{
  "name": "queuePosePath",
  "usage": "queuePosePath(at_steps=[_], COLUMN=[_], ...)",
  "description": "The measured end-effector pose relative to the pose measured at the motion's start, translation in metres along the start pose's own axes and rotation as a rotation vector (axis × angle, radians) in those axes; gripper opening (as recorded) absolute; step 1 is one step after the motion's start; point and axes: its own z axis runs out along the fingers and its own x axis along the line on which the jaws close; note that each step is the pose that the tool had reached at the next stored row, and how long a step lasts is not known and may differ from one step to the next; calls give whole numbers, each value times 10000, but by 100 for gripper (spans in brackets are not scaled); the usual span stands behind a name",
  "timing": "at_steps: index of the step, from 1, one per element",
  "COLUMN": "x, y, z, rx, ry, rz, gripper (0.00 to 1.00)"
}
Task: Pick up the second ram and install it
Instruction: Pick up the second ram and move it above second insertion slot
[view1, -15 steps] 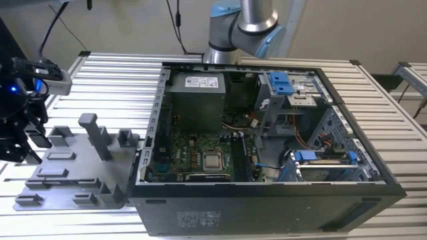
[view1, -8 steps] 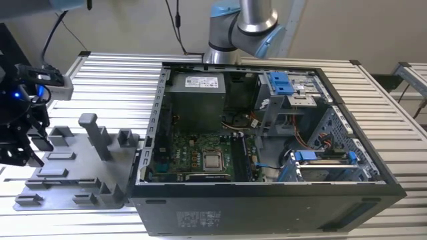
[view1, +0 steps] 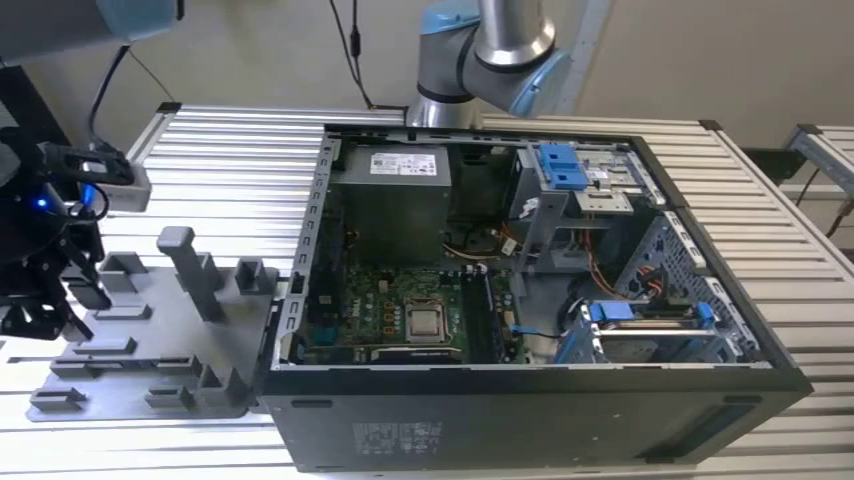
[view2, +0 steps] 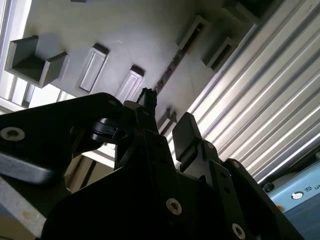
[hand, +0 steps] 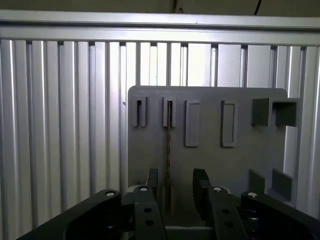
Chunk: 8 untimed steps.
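Gripper (hand: 176, 181) spread apart (nothing clamped) low over grey tray (hand: 240, 155); second ram (hand: 168, 145) stands edge-on in a tray slot, between the fingers, nearer one; PC case (view1: 534, 300) beside tray.

Work surface: table (view1: 240, 130) of ribbed aluminium slats, seen in both wrist views too (hand: 50, 125) (view2: 260, 100). Directly on it: grey plastic tray (view1: 147, 340) (hand: 210, 165) (view2: 125, 30) toward the exterior view's left. Open computer case (view1: 534, 430) just beside the tray, to the exterior view's right, lying on its side.
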Motion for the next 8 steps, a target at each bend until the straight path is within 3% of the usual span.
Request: queuePosePath(at_steps=[8], x=[3], y=[-1], z=[122], rx=[55], ry=[0], rz=[-2], gripper=[42])
